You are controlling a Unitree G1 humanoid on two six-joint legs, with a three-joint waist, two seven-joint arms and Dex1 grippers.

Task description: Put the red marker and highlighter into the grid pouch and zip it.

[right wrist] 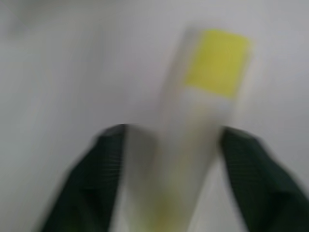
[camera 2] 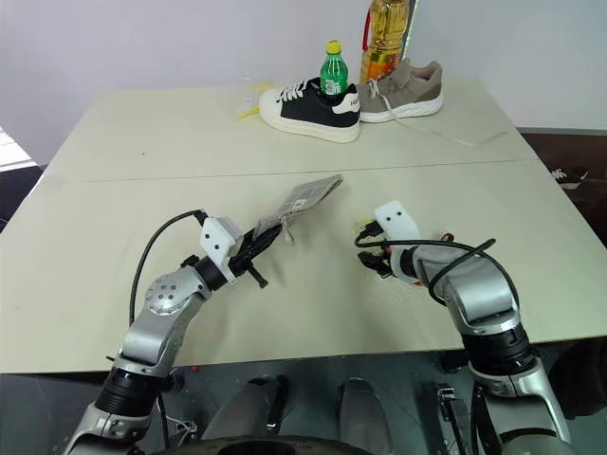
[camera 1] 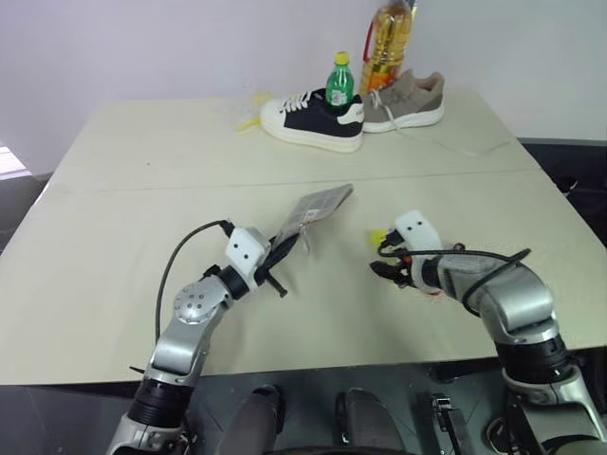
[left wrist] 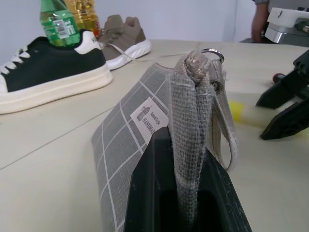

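Two of my hands share one wide table (camera 1: 142, 190), and I'll go from big to small. At the far edge sit a black shoe (camera 1: 313, 121), a tan shoe (camera 1: 408, 102), a green bottle (camera 1: 340, 81) and an oil bottle (camera 1: 389, 43), all well apart from my work. Nearer, left of centre, my left gripper (camera 1: 268, 263) has its fingers pressed together on the near end of the grid pouch (camera 1: 318, 206), which lifts that end off the table and tilts the pouch up, I judge so its mouth is steady and reachable for loading. Right of it, apart, my right gripper (camera 1: 391, 263) points down at the highlighter (right wrist: 193, 140), which lies on the table with its yellow cap toward the far side. My fingers (right wrist: 91, 183) are part-spread on either side of its pale barrel; whether they already touch it I cannot tell. Just beyond my right fingers a red bit shows, probably the red marker (left wrist: 278, 77).
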